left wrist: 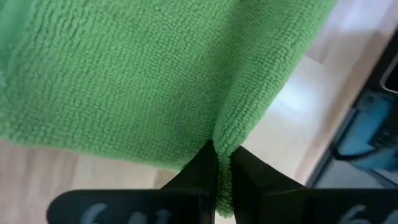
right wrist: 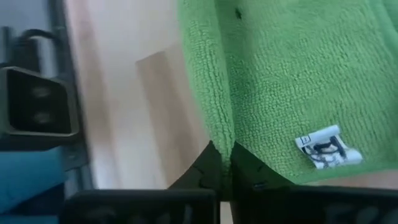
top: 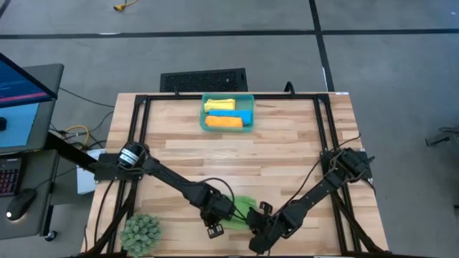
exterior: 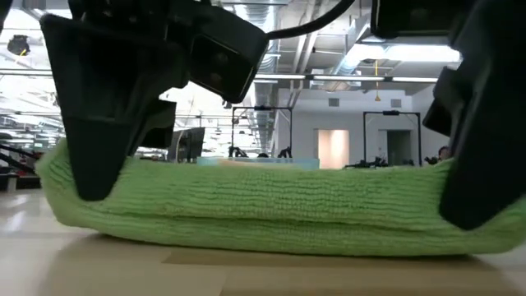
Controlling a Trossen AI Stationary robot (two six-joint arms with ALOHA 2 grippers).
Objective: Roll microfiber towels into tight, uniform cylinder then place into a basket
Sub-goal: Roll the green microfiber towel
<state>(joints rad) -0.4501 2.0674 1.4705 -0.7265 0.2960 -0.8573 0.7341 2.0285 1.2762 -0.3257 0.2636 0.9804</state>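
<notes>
A green microfiber towel (top: 242,210) lies near the table's front edge, between my two grippers. In the low view it is a long, thick band (exterior: 279,205) whose underside rests on the wood. My left gripper (left wrist: 222,157) is shut on its left end and my right gripper (right wrist: 222,153) on its right end. A white label (right wrist: 326,147) shows on the cloth near the right gripper. The teal basket (top: 204,115) stands at the far middle, with yellow, blue and orange rolled towels inside. My left gripper pinches a folded edge of the green towel (left wrist: 231,134) between its two fingers, at the towel's left end, coming steeply from above. The cloth spreads away from the fingertips, and its middle lies on the table. My right gripper pinches the towel's edge (right wrist: 219,127) at the right end between its two fingers, slanting down from above. One layer or several, I cannot tell. The cloth beyond the fingers lies on the table.
A spiky green plant ball (top: 141,233) sits at the table's front left corner. Black frame rails (top: 140,129) run along the table's left and right sides. A black grated rectangle (top: 203,79) lies beyond the far edge. Bare wood lies between the towel and the basket.
</notes>
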